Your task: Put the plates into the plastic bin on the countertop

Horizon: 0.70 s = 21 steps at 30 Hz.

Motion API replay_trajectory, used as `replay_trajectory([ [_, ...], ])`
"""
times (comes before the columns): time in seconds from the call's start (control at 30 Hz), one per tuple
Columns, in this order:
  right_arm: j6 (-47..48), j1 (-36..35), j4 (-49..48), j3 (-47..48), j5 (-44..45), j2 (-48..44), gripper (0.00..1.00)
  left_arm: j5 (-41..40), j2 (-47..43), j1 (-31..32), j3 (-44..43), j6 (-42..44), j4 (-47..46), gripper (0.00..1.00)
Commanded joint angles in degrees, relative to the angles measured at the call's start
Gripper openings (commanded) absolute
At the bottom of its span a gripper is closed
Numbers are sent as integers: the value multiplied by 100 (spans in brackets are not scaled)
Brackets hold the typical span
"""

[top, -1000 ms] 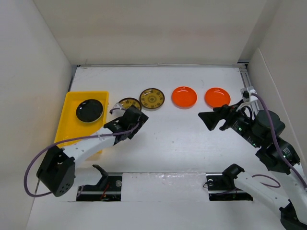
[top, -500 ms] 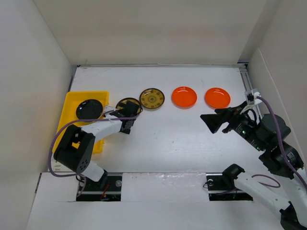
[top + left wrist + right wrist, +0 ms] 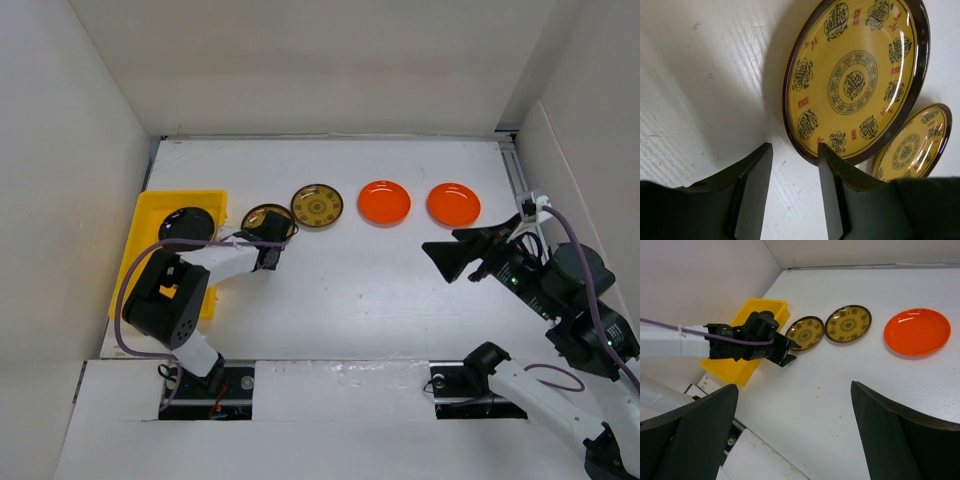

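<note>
Left gripper (image 3: 794,148) sat half-spread over the rim of the brown-gold patterned round plate (image 3: 855,82), not pinching; right gripper (image 3: 793,387) gaped wide.

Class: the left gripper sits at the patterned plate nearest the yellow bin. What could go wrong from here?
1. The nearest brown-gold plate has its rim by one finger, with mostly bare countertop between the fingers of the left gripper: closing may only nip the rim and the plate slip.
2. The second brown-gold plate lies close beside and could be knocked.
3. The black plate already occupies part of the yellow bin; the next may land on it.
</note>
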State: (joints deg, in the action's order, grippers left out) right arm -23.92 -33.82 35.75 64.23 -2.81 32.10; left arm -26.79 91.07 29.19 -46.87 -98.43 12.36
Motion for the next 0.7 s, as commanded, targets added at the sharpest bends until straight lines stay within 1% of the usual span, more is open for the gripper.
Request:
replay_trajectory([
  [0.0,81,-37,-7,257,-18,-63,100,-231,157,-80,-50,-501,328,38],
  [0.03,81,-37,-6,257,-18,-63,100,-231,209,-150,-50,-501,328,36],
  [0.27,133,-37,99,310,-18,-116,100,-283,508,-212,-427,-615,644,36],
  [0.43,133,-37,205,415,35,-221,100,-222,632,-265,-542,-616,776,16],
  [0.47,133,-37,257,415,35,-221,100,-222,632,-265,-542,-616,777,4],
  [0.5,186,-37,257,415,35,-221,100,-170,632,-265,-542,-668,777,0],
  [0.6,186,-37,310,468,87,-221,100,-169,562,-326,-542,-729,829,0],
  [0.67,186,-37,310,520,88,-221,100,-274,474,-326,-629,-730,1048,0],
])
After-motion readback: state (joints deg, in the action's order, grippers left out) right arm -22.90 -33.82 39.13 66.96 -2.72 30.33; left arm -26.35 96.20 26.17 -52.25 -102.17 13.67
